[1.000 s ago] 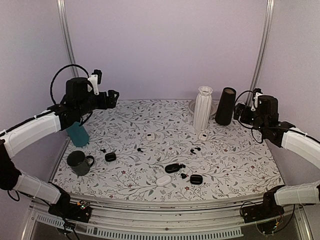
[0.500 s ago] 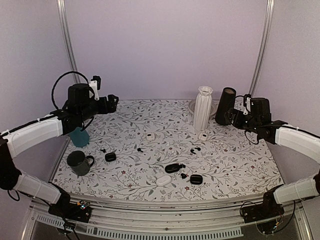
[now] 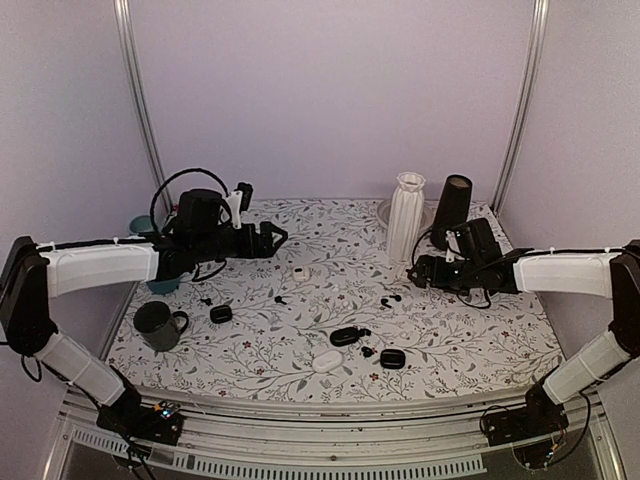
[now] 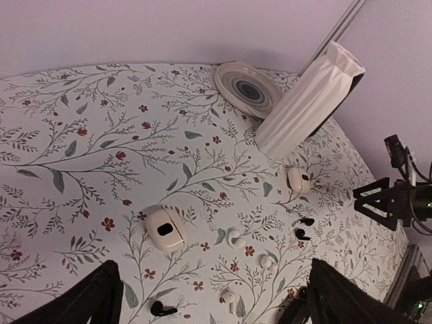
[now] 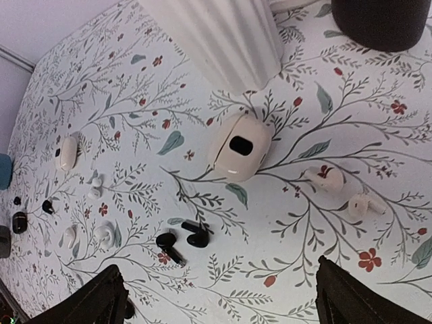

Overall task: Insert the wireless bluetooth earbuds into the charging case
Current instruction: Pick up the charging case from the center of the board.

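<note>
**Soft, even light; wrist views warped**

Diffuse, faintly lilac light fills the booth from above. Shadows beneath the vase (image 3: 405, 215) and the mug (image 3: 157, 325) are pale and soft-edged. The table (image 3: 330, 240) shows no glare. The top view is slightly grainy, with small items barely resolved. Both wrist views are sharper but bend at the edges.

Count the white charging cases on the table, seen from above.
3 white charging cases: one left of centre, one at the foot of the ribbed white vase, one near the front, beside the open black case. Others may be hidden.
</note>
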Controlling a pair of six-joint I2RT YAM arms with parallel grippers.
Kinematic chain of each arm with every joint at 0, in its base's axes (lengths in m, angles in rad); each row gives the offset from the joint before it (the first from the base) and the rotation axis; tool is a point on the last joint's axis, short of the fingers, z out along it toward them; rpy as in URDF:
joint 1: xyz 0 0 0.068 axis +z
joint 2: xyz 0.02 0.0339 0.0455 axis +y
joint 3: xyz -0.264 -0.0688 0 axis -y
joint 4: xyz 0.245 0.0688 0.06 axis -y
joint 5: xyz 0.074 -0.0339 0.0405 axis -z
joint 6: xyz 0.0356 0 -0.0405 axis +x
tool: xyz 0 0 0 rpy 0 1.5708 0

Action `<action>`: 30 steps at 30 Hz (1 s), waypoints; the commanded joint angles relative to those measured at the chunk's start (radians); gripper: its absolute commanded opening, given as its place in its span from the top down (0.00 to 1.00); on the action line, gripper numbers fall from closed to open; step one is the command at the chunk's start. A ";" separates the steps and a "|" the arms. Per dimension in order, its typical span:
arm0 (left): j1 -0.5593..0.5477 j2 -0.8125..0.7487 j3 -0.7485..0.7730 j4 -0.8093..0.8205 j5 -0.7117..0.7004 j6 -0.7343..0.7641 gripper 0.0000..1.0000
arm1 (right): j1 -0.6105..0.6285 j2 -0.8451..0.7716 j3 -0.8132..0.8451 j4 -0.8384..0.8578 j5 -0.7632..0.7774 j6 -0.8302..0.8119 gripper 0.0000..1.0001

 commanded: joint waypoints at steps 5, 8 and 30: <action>-0.103 0.086 -0.002 0.081 0.091 -0.086 0.04 | 0.167 0.069 0.008 -0.047 -0.044 0.070 0.05; -0.124 0.104 0.000 0.079 0.128 -0.094 0.04 | 0.247 0.059 -0.016 -0.069 -0.069 0.087 0.08; -0.182 0.039 -0.054 0.045 0.207 -0.259 0.05 | 0.579 0.072 -0.048 -0.265 0.094 0.262 0.24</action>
